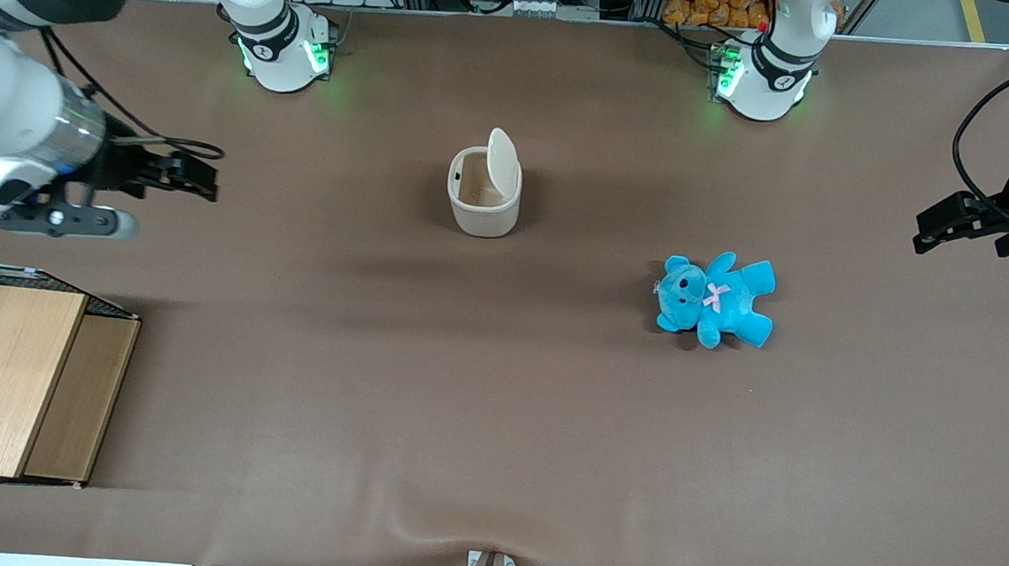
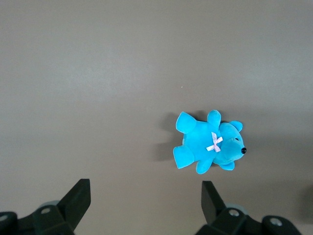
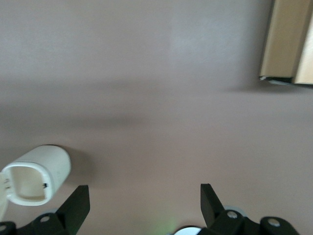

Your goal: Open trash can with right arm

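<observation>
The trash can [image 1: 483, 194] stands on the brown table [image 1: 371, 416] with its flip lid [image 1: 501, 164] raised upright at the rim, so the inside shows; the wrist view also looks straight into its open mouth [image 3: 24, 183]. Judged from this, the opening is done and nothing of the task seems left except perhaps parking the arm. The right arm's gripper [image 1: 196, 180] hangs above the table well apart from the trash can, toward the working arm's end, its fingers [image 3: 76, 205] spread wide and holding nothing. The blue teddy [image 1: 716, 298] lies nearer the front camera than the trash can, toward the parked arm's end; the wooden box [image 1: 18, 378] sits nearer the camera too
</observation>
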`<control>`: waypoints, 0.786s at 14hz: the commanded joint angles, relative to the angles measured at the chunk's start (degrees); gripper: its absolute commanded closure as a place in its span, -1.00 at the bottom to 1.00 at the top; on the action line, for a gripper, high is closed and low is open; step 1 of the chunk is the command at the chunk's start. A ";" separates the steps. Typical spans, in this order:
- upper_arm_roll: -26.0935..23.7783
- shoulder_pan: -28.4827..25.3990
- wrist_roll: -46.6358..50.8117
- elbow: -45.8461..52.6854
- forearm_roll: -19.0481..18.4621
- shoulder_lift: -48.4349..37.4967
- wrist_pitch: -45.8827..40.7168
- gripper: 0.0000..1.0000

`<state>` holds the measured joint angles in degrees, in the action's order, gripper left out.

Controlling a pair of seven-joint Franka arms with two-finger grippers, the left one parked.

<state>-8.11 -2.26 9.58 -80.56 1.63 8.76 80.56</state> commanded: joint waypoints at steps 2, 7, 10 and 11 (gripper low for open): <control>1.50 1.29 -3.85 -0.73 -2.86 -6.72 -3.47 -1.00; 4.24 1.38 -6.51 -7.75 -2.07 -15.33 -3.48 -1.00; 4.24 1.47 -6.59 -9.18 -1.98 -16.94 -2.52 -1.00; 4.24 1.47 -6.77 -8.74 -2.59 -16.41 -0.95 -1.00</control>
<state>-3.36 -1.68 3.89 -87.22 -0.19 -6.29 76.97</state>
